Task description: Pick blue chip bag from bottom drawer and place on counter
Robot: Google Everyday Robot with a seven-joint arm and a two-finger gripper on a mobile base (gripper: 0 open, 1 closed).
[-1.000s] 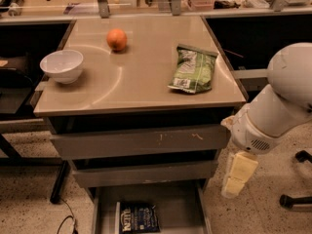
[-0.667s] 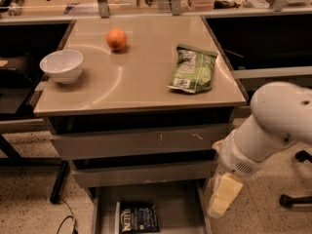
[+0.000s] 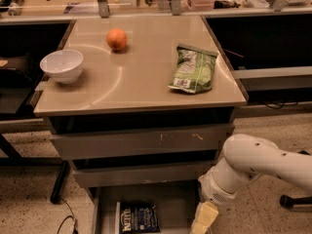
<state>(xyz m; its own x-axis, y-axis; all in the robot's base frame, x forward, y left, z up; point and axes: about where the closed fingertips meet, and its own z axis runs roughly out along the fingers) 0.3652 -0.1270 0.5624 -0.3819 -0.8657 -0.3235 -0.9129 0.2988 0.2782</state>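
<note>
The blue chip bag (image 3: pixel 138 218), dark navy with white lettering, lies flat in the open bottom drawer (image 3: pixel 178 204) at the bottom of the view. The beige counter (image 3: pixel 136 79) tops the grey drawer unit. My white arm reaches in from the right, and my gripper (image 3: pixel 202 221) hangs low at the drawer's right side, to the right of the bag and apart from it. Its cream fingers (image 3: pixel 204 214) are partly cut off by the bottom edge.
On the counter stand a white bowl (image 3: pixel 62 66) at the left, an orange (image 3: pixel 117 39) at the back, and a green-and-white chip bag (image 3: pixel 193 69) at the right. Two shut grey drawer fronts (image 3: pixel 141 141) sit above the open drawer. A cable (image 3: pixel 66 218) lies on the floor at left.
My arm and gripper have moved down and to the left, from beside the drawer fronts to the right edge of the open bottom drawer. The objects have not moved.
</note>
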